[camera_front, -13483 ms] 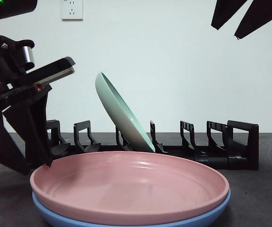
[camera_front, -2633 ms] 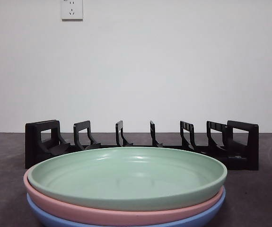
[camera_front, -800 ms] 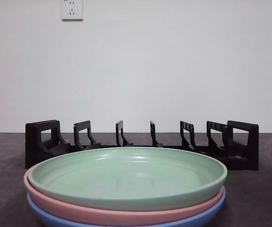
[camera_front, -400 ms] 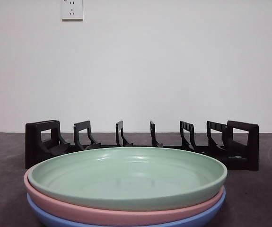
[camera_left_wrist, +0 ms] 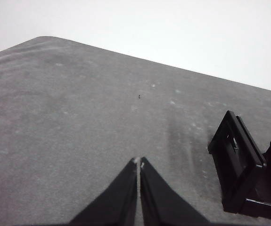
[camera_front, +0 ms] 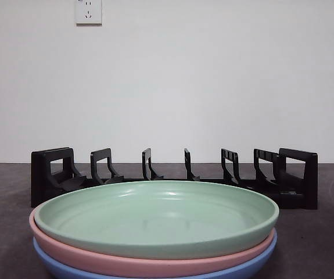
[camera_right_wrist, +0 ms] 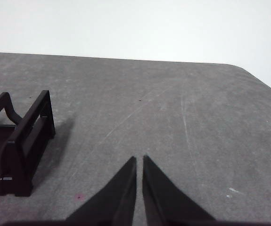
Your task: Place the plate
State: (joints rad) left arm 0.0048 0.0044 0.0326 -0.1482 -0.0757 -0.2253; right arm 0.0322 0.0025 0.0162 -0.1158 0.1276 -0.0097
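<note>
White wall behind a dark grey table (camera_front: 4,232), and your green plate (camera_front: 155,218) lies flat on top of the pink plate (camera_front: 85,258) and blue plate (camera_front: 68,268), right in front of the black rack (camera_front: 172,177). Your left gripper (camera_left_wrist: 139,162) and right gripper (camera_right_wrist: 139,160) both hang over bare table near the rack's ends, fingers pressed together, holding nothing.
</note>
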